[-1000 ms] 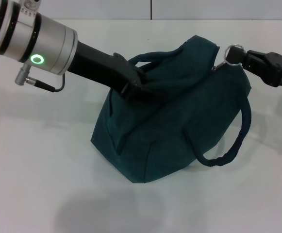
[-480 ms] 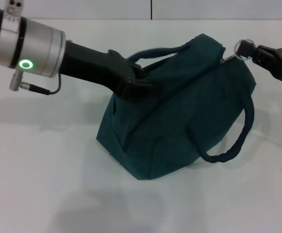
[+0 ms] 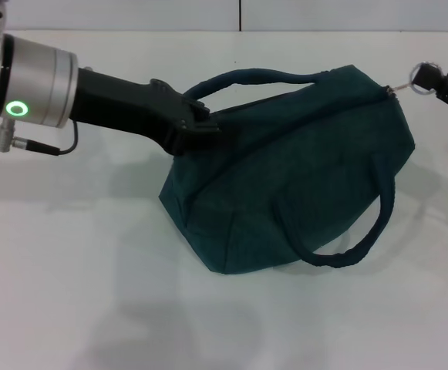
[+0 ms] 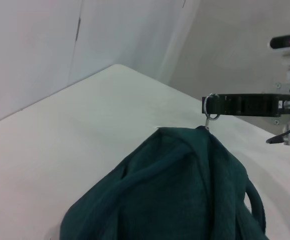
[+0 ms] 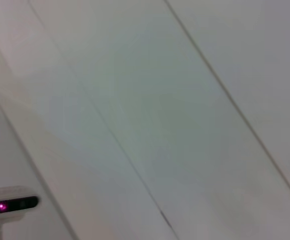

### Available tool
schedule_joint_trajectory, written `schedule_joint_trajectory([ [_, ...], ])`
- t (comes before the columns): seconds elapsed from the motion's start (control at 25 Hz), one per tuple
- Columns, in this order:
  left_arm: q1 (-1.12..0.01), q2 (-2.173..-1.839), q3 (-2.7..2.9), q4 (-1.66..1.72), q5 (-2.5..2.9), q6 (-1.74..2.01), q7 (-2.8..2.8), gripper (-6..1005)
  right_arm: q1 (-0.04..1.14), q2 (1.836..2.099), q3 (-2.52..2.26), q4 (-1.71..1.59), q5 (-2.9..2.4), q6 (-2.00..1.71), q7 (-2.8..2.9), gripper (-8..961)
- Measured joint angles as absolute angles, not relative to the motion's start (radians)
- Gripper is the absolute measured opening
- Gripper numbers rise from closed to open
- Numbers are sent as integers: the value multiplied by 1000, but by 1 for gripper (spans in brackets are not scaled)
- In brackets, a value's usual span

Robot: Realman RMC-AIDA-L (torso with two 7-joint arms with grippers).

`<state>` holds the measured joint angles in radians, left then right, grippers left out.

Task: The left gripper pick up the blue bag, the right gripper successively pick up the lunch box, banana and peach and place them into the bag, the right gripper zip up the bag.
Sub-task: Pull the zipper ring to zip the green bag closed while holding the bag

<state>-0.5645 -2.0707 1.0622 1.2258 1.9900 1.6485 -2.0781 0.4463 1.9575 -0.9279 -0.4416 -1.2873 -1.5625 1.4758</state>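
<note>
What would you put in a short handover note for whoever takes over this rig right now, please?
Left gripper: closing on the bag at its left end, on the table.
Right gripper: shut on the zip ring, pulled out at the bag's right end.
Lunch box, banana, peach: not visible, presumably inside.
Done: zip looks drawn across.
Left: confirm it is fully closed, then release both grippers.

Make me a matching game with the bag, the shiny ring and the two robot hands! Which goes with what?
Things:
1. left gripper
2. right gripper
3. zipper ring
4. loose handle

States:
A. small, round and silvery
B. hangs down the front of the blue bag
C. pinches the bag's top at one end
D. holds the ring at the bag's other end

Pairs: 1-C, 2-D, 3-A, 4-B
</note>
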Motion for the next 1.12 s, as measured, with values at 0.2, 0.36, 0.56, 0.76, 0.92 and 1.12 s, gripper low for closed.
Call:
schedule_joint_trajectory([
  [0.2, -567, -2067, 977, 1175, 1968, 1659, -2072, 148, 424, 1961, -924, -441, -1287, -1518, 1448, 15],
  [0.36, -573, -2067, 884, 1110, 1959, 1656, -2038, 142, 413, 1960, -924, -440, -1287, -1497, 1443, 15],
  [0.56, -576, -2062, 810, 1061, 1954, 1652, -2026, 110, 403, 1969, -925, -439, -1328, -1459, 1429, 15],
  [0.76, -583, -2055, 809, 1038, 1941, 1651, -2024, 66, 398, 1983, -926, -439, -1339, -1468, 1419, 15],
  [0.92, -604, -2067, 850, 1035, 1918, 1652, -2015, 45, 399, 1996, -919, -439, -1309, -1527, 1402, 15],
  [1.12, -653, -2086, 931, 1037, 1908, 1616, -1967, 143, 414, 2012, -921, -414, -1283, -1579, 1367, 16],
])
